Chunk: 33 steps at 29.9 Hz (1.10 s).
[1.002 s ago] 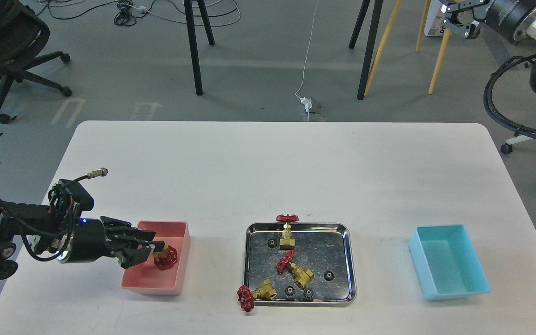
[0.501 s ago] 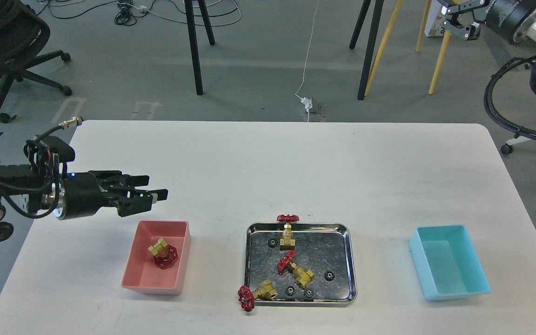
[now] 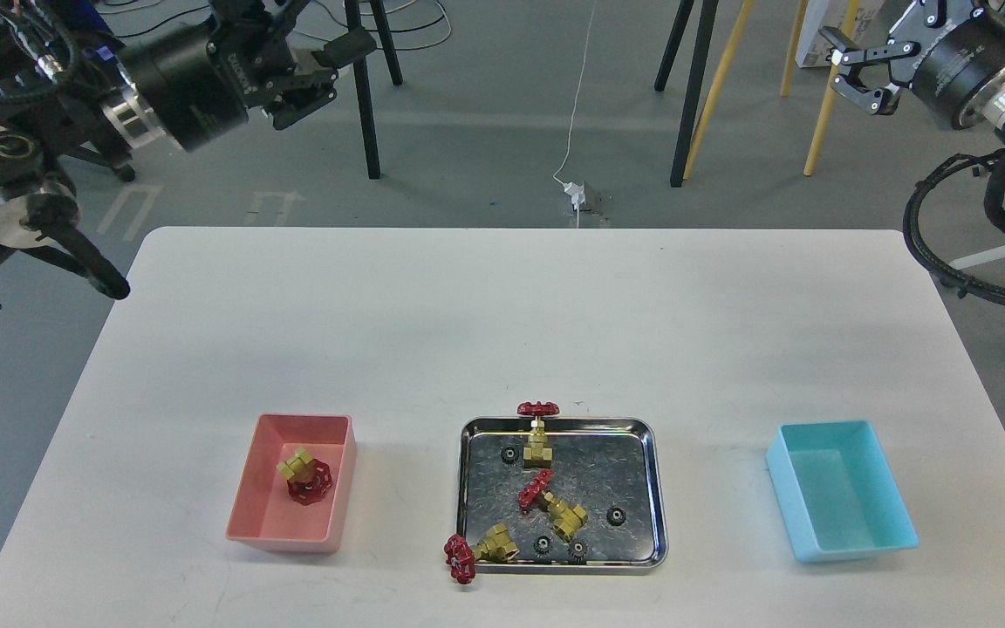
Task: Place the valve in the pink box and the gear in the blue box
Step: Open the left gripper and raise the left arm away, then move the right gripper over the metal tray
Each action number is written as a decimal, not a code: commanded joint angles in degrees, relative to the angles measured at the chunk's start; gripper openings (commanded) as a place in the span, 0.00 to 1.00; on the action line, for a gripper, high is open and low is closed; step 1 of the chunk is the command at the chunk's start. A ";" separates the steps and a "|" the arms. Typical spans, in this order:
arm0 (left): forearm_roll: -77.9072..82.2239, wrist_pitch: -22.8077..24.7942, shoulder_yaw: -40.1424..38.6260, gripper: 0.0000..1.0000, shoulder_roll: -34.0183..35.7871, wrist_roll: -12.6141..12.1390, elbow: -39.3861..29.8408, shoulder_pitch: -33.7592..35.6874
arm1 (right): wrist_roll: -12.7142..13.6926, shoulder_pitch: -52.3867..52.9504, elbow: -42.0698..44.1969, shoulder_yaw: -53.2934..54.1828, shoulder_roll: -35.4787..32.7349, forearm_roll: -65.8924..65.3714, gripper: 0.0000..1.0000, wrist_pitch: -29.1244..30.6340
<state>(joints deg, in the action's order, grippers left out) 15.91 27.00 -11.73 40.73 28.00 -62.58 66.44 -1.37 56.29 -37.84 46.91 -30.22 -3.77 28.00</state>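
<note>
One valve (image 3: 306, 477) lies in the pink box (image 3: 263, 522) at the front left of the table. Three more valves (image 3: 539, 432) (image 3: 552, 504) (image 3: 479, 551) are at the steel tray (image 3: 657, 488); the front one hangs its red wheel over the tray's front-left rim. Several tiny black gears (image 3: 616, 515) (image 3: 510, 454) (image 3: 543, 545) lie in the tray. The blue box (image 3: 843, 488) stands empty at the front right. My left gripper (image 3: 341, 68) is open and empty, high above the far left. My right gripper (image 3: 841, 68) is open and empty, high at the far right.
The white table (image 3: 520, 314) has its far edge near the top third of the view. Beyond it are black stand legs (image 3: 363, 96), yellow legs (image 3: 821, 113), an office chair and floor cables. A black hose loop (image 3: 947, 227) hangs by the right arm.
My left gripper let go of the valve in the pink box, then rose and pulled back to the top left, empty. The right gripper shifted slightly down. The valve stays in the pink box.
</note>
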 commanded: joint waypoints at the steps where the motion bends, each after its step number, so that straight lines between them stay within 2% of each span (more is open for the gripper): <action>1: -8.77 1.00 -1.54 0.79 -7.14 0.00 8.77 -0.78 | -3.54 -3.37 -2.31 2.65 0.34 -0.01 1.00 0.00; 6: -10.02 1.00 -8.47 0.80 -13.73 0.00 16.17 -6.13 | -7.59 -7.68 -6.70 2.92 0.60 -0.09 1.00 0.00; 10: -9.84 1.00 -12.00 0.80 -15.85 0.00 16.70 -8.70 | -8.13 -9.36 -11.01 1.87 0.43 -0.27 1.00 0.00; 15: -9.76 1.00 -12.09 0.80 -18.58 0.00 16.70 -8.78 | -6.28 -6.47 -16.81 -8.04 -2.11 -10.61 1.00 0.00; 18: -9.76 1.00 -12.26 0.80 -20.51 0.00 16.70 -8.78 | -6.02 -0.59 -22.69 -16.82 -6.07 -21.68 1.00 0.00; 24: -9.84 1.00 -12.70 0.81 -23.50 0.00 16.44 -8.87 | -5.31 13.21 -32.72 -37.04 -9.15 -34.18 1.00 0.00; 29: -9.84 1.00 -14.46 0.81 -24.73 0.00 16.09 -8.87 | -0.93 22.62 -43.60 -51.20 -9.07 -45.24 1.00 0.00; 33: -9.76 1.00 -15.25 0.81 -25.52 0.00 16.09 -8.87 | -0.13 26.41 -56.52 -60.95 -9.33 -60.52 1.00 0.00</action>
<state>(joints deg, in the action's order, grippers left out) 6.06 28.00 -26.46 15.90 28.00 -46.53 57.57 -2.10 80.17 -85.94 -7.13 -39.50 -54.05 28.01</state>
